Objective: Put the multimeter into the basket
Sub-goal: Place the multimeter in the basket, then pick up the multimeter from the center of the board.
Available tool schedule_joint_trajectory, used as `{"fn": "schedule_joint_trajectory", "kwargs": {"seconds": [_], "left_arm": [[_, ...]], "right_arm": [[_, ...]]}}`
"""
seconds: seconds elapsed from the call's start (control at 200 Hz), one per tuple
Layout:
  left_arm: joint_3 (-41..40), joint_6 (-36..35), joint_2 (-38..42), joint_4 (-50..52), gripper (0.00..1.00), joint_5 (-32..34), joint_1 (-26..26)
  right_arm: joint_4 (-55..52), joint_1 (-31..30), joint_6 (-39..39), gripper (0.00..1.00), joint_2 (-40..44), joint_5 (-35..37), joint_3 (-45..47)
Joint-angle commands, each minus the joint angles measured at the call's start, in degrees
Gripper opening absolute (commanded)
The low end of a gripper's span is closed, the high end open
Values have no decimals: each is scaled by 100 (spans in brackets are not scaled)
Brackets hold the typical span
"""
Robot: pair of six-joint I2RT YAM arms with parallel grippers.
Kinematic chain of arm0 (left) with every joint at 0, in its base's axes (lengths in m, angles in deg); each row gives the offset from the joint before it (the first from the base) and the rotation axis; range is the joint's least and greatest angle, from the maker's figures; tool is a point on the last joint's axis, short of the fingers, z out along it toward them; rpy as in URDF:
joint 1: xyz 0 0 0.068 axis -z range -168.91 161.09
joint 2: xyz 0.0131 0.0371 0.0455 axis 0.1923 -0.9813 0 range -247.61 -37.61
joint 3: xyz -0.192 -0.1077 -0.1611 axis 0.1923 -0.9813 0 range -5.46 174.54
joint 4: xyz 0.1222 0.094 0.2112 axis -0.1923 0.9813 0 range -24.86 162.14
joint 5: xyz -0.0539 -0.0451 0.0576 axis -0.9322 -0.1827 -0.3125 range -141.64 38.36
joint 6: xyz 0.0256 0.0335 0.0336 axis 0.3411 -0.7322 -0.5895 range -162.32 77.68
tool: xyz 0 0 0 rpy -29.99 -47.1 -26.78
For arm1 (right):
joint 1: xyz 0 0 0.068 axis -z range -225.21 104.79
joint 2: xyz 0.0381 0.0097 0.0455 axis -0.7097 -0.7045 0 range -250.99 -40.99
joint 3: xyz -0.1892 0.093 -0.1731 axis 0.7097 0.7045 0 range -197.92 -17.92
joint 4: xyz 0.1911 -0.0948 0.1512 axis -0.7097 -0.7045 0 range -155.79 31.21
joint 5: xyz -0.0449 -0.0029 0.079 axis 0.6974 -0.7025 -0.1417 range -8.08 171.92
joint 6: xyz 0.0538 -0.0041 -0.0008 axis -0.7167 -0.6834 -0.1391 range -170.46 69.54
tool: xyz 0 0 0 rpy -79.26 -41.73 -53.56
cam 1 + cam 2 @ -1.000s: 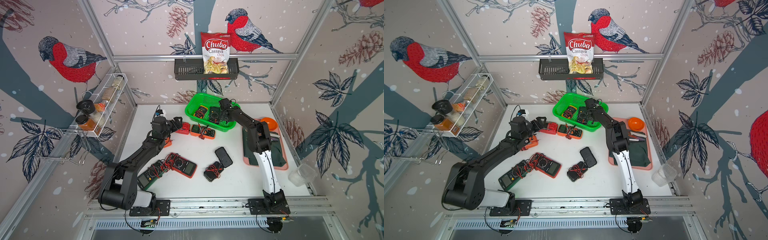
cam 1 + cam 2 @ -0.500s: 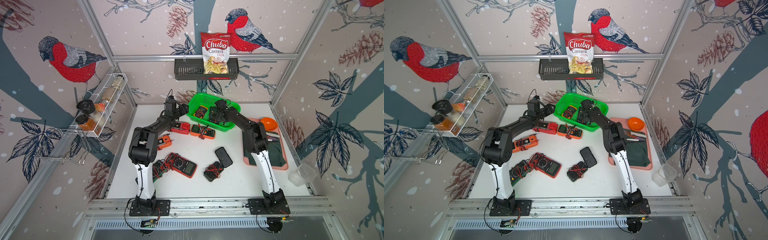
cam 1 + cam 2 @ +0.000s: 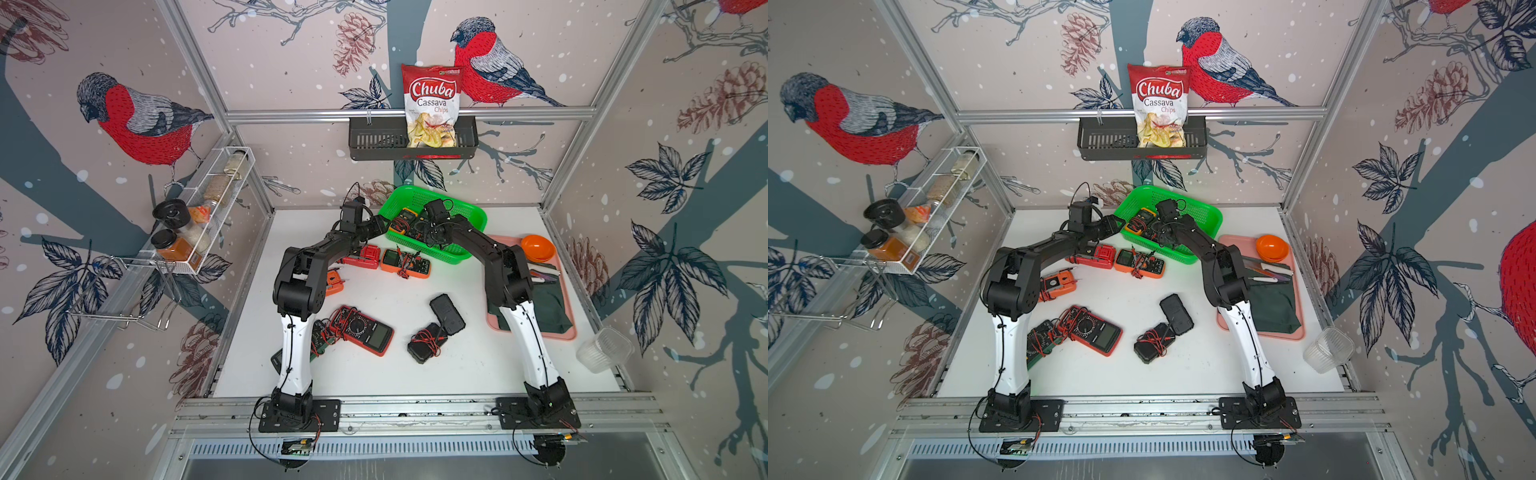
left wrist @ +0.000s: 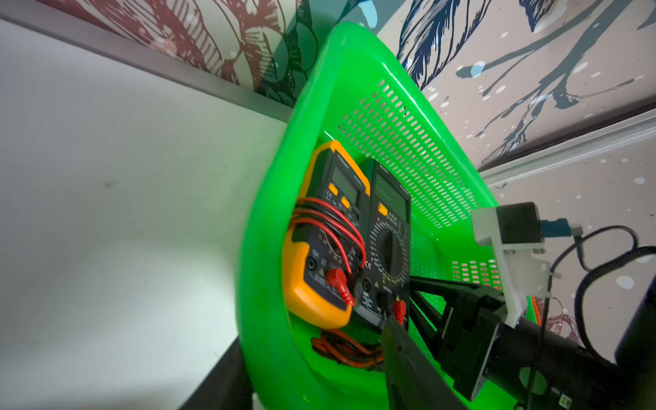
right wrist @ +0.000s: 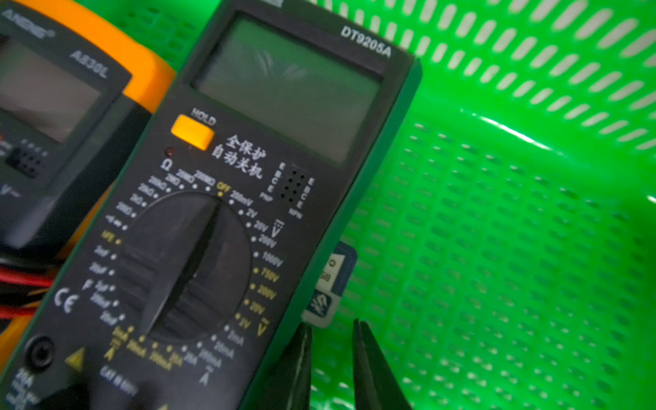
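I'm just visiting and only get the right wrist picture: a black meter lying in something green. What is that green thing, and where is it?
Observer: It is a green basket standing at the back of the white table.
Visitor: Are there more meters outside it?
Observer: Yes, several lie on the table in front of it, among them a red multimeter.
Visitor: And the other arm?
Observer: The left hand is at the basket's rim, one finger inside the wall and one outside.
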Motion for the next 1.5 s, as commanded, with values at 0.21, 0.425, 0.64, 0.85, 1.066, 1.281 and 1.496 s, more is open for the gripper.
{"fn": "schedule_joint_trajectory", "kwargs": {"seconds": [0.21, 0.425, 0.64, 0.85, 1.066, 1.281, 1.496], "left_arm": [[-875, 40, 829, -435, 63, 73, 8], [-1505, 148, 1510, -665, 75, 450, -72], [-2414, 151, 2558, -650, 98, 1192, -121], [-3715, 295, 3995, -245, 98, 2404, -145], [-5198, 687, 6000, -5, 98, 3887, -220], [-5958, 720, 7666, 505, 99, 4755, -395], [-6334, 699, 8668, 718, 99, 5163, -616]], "right_arm": [[-230, 56, 144, 34, 474, 450, 196], [-183, -14, 298, 47, 1324, 613, 822], [211, -453, 644, 63, 2404, 917, 2049], [669, -1260, 953, 81, 3415, 823, 3285], [880, -2561, 1388, 100, 3715, 712, 3861], [914, -3637, 1913, 100, 3359, 55, 3653], [640, -3966, 2196, 100, 2758, -725, 3305]]}}
